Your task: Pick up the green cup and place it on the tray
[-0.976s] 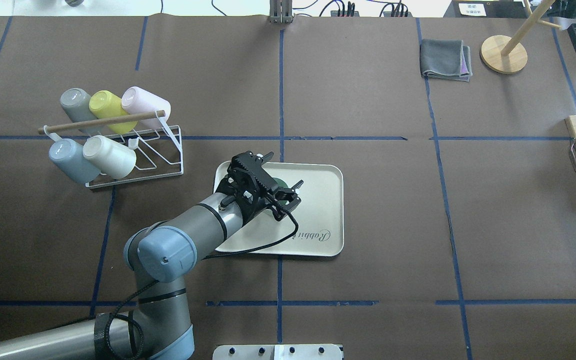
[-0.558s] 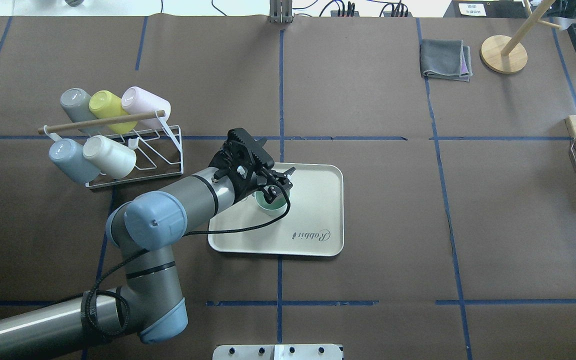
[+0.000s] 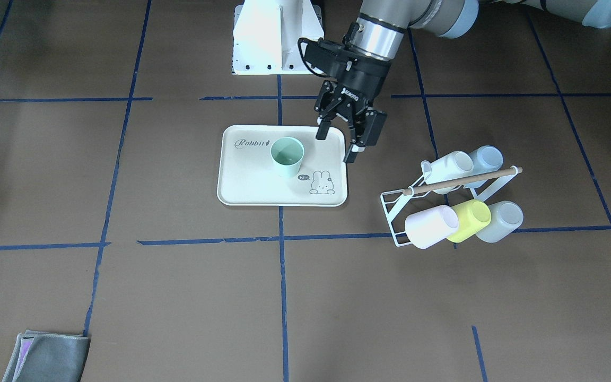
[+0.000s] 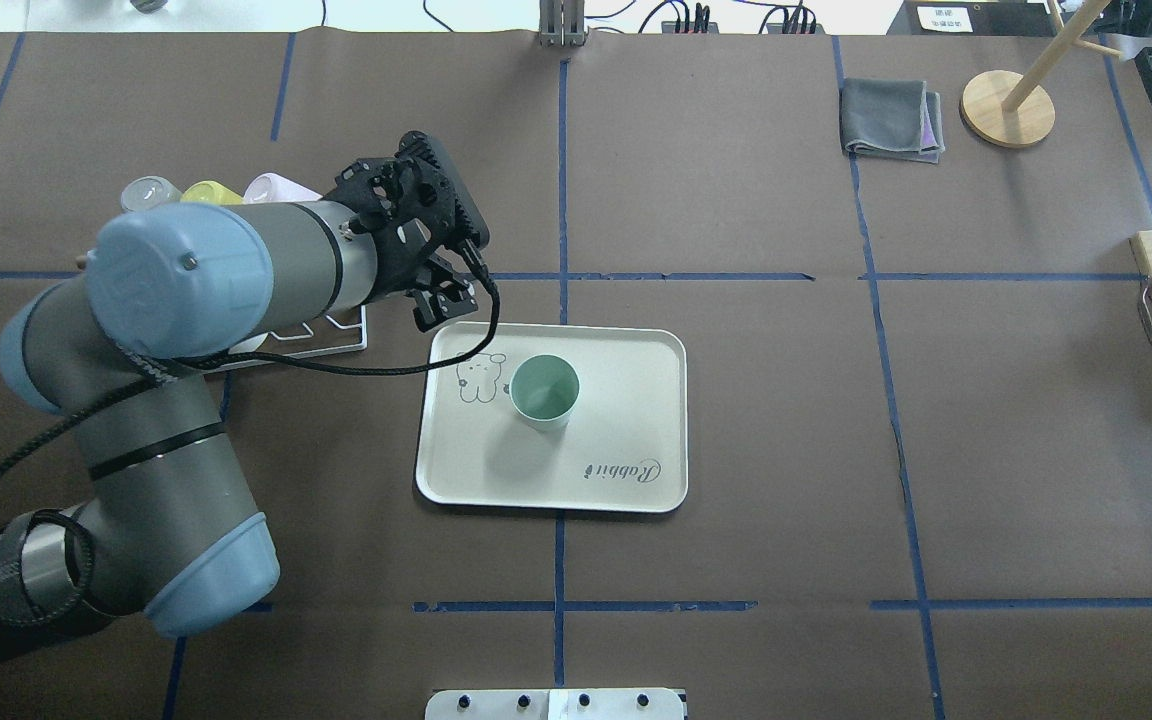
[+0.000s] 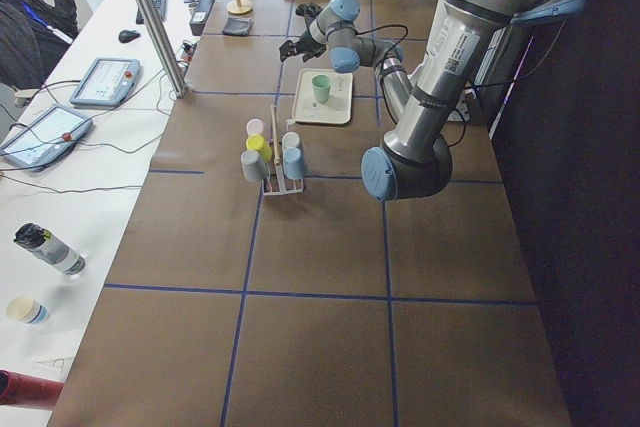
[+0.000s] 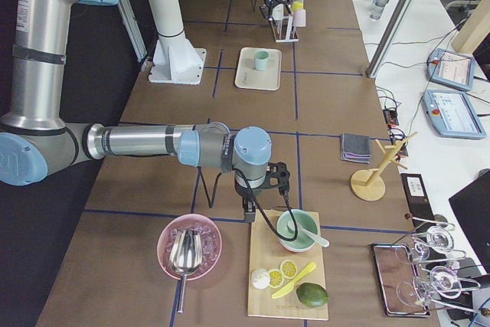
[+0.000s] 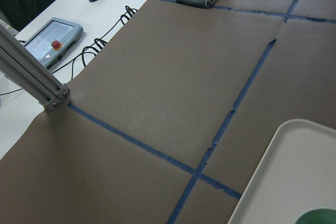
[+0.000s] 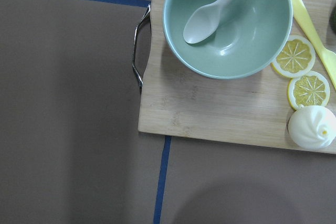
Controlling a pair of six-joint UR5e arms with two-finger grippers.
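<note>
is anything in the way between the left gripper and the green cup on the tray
Nothing visible stands between them. The green cup stands upright on the tray, and the left gripper hangs open over the tray's edge beside it. Only bare tray surface lies between the two.

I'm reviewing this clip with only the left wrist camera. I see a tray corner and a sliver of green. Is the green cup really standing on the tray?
Observer: Yes. Overhead, the green cup stands upright, mouth up, on the tray beside the bunny drawing.
Operator: Is the left gripper holding it?
Observer: No. The front-facing view shows the left gripper open and empty, its fingers apart, raised beside the tray's corner.
Operator: Other cups nearby?
Observer: A wire rack beside the tray holds five other cups.
</note>
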